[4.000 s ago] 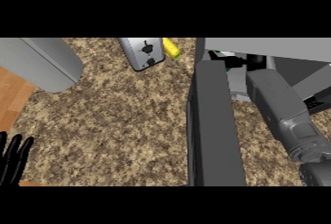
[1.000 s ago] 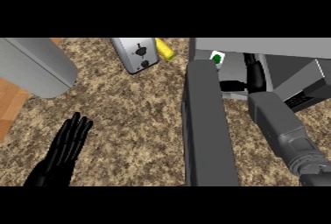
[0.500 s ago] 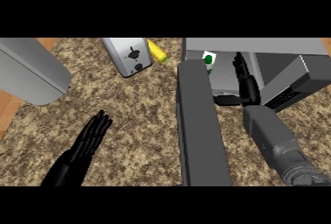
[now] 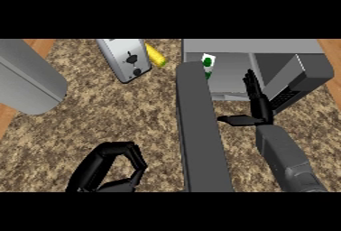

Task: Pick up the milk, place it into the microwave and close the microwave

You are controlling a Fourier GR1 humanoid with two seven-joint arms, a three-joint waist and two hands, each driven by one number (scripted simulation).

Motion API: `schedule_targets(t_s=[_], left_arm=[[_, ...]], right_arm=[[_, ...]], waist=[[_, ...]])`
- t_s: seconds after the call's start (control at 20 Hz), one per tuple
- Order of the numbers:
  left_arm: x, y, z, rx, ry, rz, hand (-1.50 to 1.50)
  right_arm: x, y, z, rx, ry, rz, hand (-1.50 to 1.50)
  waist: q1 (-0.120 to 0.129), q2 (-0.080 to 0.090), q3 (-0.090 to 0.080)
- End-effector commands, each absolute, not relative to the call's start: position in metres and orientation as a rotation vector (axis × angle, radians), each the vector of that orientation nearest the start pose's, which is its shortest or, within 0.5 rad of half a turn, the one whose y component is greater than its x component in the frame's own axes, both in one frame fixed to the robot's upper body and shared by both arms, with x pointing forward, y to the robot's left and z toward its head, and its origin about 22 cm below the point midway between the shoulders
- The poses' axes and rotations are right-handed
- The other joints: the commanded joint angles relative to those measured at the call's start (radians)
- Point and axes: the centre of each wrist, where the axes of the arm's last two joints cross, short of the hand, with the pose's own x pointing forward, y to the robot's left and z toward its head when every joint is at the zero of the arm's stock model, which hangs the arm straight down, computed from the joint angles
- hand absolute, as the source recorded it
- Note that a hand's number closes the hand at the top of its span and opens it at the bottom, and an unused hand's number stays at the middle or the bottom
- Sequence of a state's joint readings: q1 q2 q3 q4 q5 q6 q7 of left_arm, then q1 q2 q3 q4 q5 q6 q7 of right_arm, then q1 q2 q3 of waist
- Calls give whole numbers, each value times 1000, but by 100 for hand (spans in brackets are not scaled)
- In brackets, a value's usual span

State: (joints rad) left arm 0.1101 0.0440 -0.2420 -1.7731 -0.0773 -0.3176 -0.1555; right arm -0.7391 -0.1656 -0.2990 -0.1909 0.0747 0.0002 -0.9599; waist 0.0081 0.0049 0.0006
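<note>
White milk carton with green mark (image 4: 207, 65) inside grey microwave (image 4: 266, 49); right hand (image 4: 256, 101) released beside it; left hand (image 4: 110, 169) clenched, nothing held, over speckled worktop (image 4: 100, 113).

Open microwave door (image 4: 200, 131) stands between both hands.

text: none I can read | milk carton (image 4: 207, 66) in my microwave (image 4: 266, 49), just right of centre: a green mark, no letters legible | toaster (image 4: 124, 58), far left: dark spots, unlabelled

One milk (image 4: 207, 66), one microwave (image 4: 266, 49) (two hands)
</note>
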Motion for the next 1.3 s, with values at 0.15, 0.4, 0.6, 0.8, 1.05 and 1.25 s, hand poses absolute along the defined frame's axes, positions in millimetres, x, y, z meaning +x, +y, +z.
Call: schedule_targets(t_s=[0.15,0.4,0.6,0.8,1.05,1.25], left_arm=[[218,167,17,-313,-1732,-554,150],[223,134,-10,-416,-1614,-718,150],[240,123,-24,-430,-1578,-764,150],[232,96,-40,-480,-1543,-759,150],[220,59,-42,-514,-1552,-875,150],[212,36,-53,-470,-1525,-921,150]], right_arm=[[317,-257,-112,0,-1863,89,-150],[296,-277,-117,-22,-1874,103,-150],[292,-300,-93,-14,-1909,134,-150],[264,-299,-91,29,-1921,135,-150],[230,-341,-64,-28,-1930,145,-150],[224,-330,-45,-5,-1961,119,-150]], waist=[[-32,-16,-2],[-37,-14,-3],[-48,-15,-4],[-70,-16,-5],[-72,-14,-4],[-90,-8,-5]])
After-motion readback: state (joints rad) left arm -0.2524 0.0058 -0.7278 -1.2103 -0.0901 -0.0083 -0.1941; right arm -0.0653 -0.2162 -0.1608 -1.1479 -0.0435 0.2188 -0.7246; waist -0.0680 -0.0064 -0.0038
